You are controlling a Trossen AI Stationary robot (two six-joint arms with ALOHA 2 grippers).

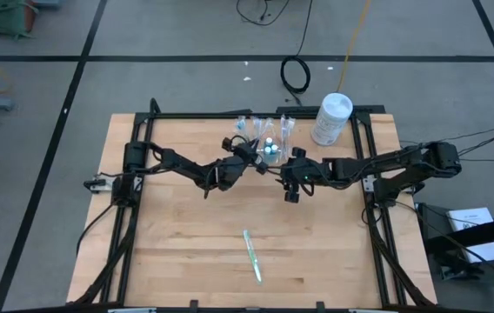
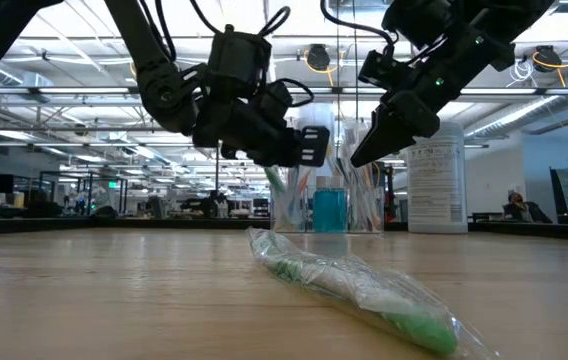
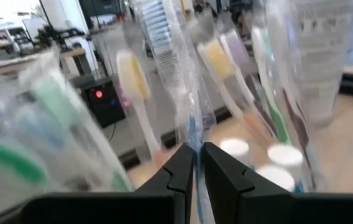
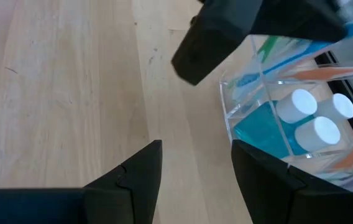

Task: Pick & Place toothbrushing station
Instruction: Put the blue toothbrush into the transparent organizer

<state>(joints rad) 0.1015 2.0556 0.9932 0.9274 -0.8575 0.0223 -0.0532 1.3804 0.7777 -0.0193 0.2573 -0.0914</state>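
Station: a small clear plastic cup (image 4: 270, 134) is seen at the table's far edge, just beside the white canister (image 1: 331, 118); wrapped toothbrushes (image 3: 136, 93) with white, green, blue and yellowish heads are stood upright in it.
Cup contents: blue white-capped tubes (image 4: 316, 134) are held inside among the brushes.
Stray brush: one green toothbrush in a clear wrapper (image 2: 364, 290) is laid flat well in front of the cup.
Hard to make out: the brush count is blurred in the left wrist view.
Left gripper (image 3: 195, 163): clenched on the wrapper of a blue-bristled brush (image 3: 164, 37) in the cup.
Right gripper (image 4: 195, 165): released, fingers spread, held just beside the cup.
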